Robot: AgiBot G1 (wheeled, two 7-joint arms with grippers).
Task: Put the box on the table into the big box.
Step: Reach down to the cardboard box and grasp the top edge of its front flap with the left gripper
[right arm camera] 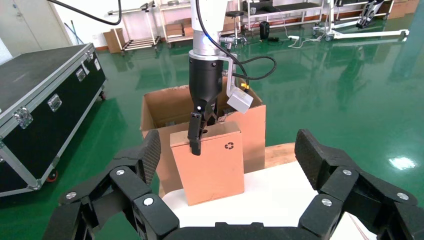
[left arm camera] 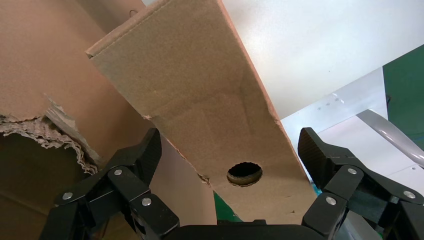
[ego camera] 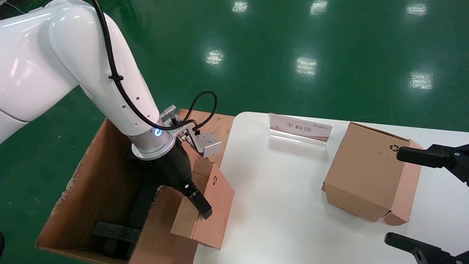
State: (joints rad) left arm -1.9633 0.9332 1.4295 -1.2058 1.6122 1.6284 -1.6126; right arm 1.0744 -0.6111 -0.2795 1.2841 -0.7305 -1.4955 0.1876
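Standing on its thin edge at the table's rim, the box leans tilted right beside the big box, with a small black recycling symbol near its upper corner. Its top edge sits between the fingers of the left gripper, whose jaws are spread fairly wide on either side of the cardboard; whether the pads actually press the faces I cannot tell, and the left wrist view shows a gap at both fingers and a round hole in the panel. Just beside the box, the big box stands on a wooden board, open on top, with a ragged torn rim and two black foam blocks visible inside. Farther from the box, on the white table, one chunkier brown carton lies with its own recycling symbol and rounded tabs; so three cartons in all. Between the two small cartons stands one clear sign holder with a red-banded card reading "下料区". Well apart from the box, past the chunky carton, the right gripper hovers with its jaws wide open, holding nothing.
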